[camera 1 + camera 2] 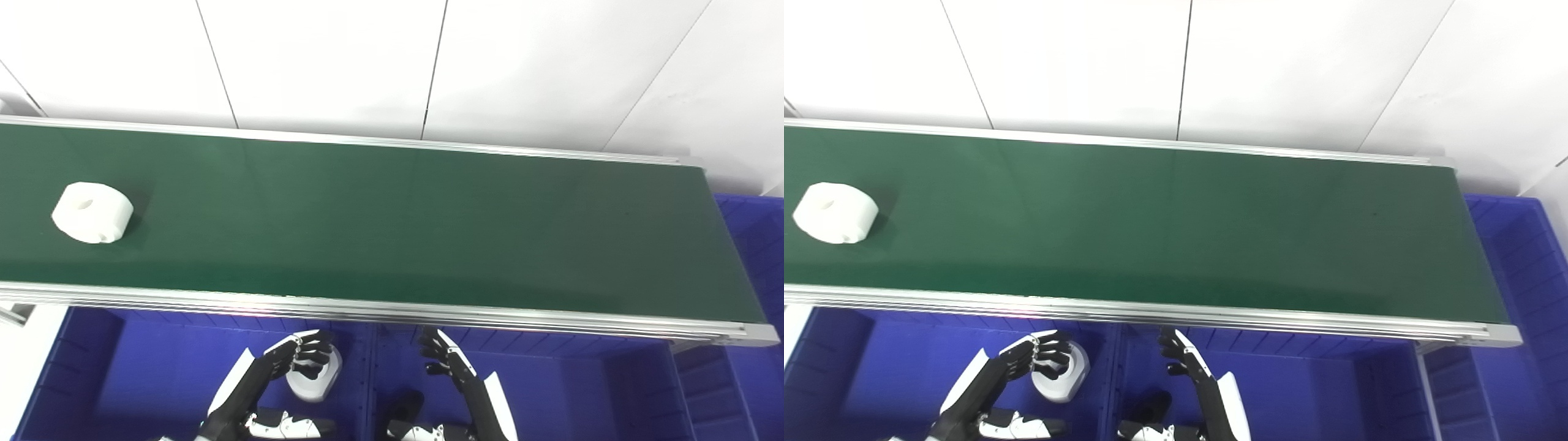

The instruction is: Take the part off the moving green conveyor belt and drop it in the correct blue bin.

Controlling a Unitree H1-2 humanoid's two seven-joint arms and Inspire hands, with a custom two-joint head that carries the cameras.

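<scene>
Left hand (303, 358) is open and empty above a white part (318, 380) in the left blue bin (153, 367), right hand (444, 358) open; release early and you risk a part bouncing out.

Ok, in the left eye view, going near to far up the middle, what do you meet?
The two hands, left hand open and empty above a white part and right hand open, over the blue bins → near rail → green conveyor belt → far rail → white wall.
</scene>
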